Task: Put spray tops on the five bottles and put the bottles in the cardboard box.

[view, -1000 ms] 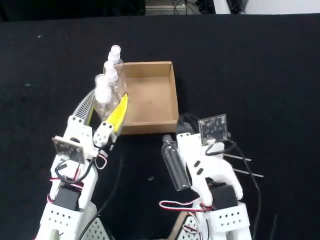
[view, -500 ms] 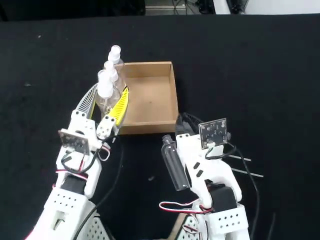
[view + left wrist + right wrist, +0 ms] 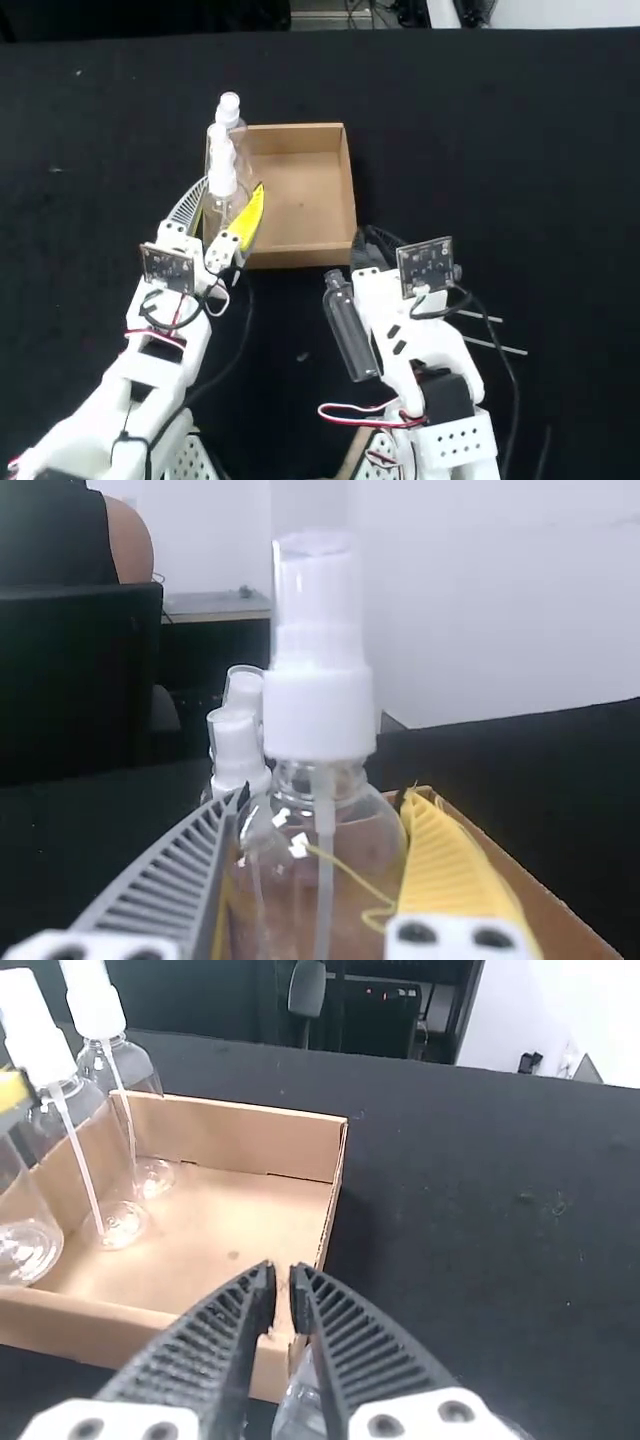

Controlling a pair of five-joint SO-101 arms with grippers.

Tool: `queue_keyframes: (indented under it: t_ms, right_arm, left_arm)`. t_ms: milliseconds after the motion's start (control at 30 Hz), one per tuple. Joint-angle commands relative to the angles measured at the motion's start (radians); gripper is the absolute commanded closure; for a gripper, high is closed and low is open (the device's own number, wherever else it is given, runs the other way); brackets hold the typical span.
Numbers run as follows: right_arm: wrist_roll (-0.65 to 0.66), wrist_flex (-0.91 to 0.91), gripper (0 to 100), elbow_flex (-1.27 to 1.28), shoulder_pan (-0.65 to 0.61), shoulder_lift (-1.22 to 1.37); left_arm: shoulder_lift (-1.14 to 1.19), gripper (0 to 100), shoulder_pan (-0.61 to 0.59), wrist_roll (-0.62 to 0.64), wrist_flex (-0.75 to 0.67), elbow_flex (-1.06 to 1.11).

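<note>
My left gripper point(image 3: 230, 195) is shut on a clear bottle point(image 3: 320, 860) with a white spray top point(image 3: 315, 680), held upright between the grey and yellow fingers at the left wall of the cardboard box point(image 3: 305, 195). Two more capped bottles point(image 3: 95, 1090) stand in the box's left part. My right gripper point(image 3: 366, 247) rests just in front of the box's near wall point(image 3: 150, 1330), its fingers point(image 3: 225, 1330) shut with nothing between the tips. A clear bottle with no spray top point(image 3: 350, 330) lies on the table along the right arm's left side.
Black cloth covers the table. Two thin white tubes point(image 3: 485, 332) lie to the right of the right arm. The right half of the box floor point(image 3: 250, 1230) is bare.
The left arm has lowered its bottle a little at the box's left wall. The right arm and the uncapped bottle have stayed put.
</note>
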Motion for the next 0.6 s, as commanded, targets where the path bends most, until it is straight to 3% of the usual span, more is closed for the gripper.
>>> queue_keyframes:
  t_ms: [0,467,567]
  right_arm:
    - [0.032,-0.005,98.7,-0.007,-0.015,-0.039]
    - [0.035,-0.005,98.7,-0.001,-0.015,-0.039]
    - [0.035,-0.006,98.7,-0.001,-0.015,-0.041]
  left_arm:
    - [0.107,97,-0.013,-0.003,-0.097,-0.054]
    - [0.373,97,-0.054,-0.003,-0.181,-0.194]
    - [0.385,97,-0.067,-0.003,-0.252,-0.179]
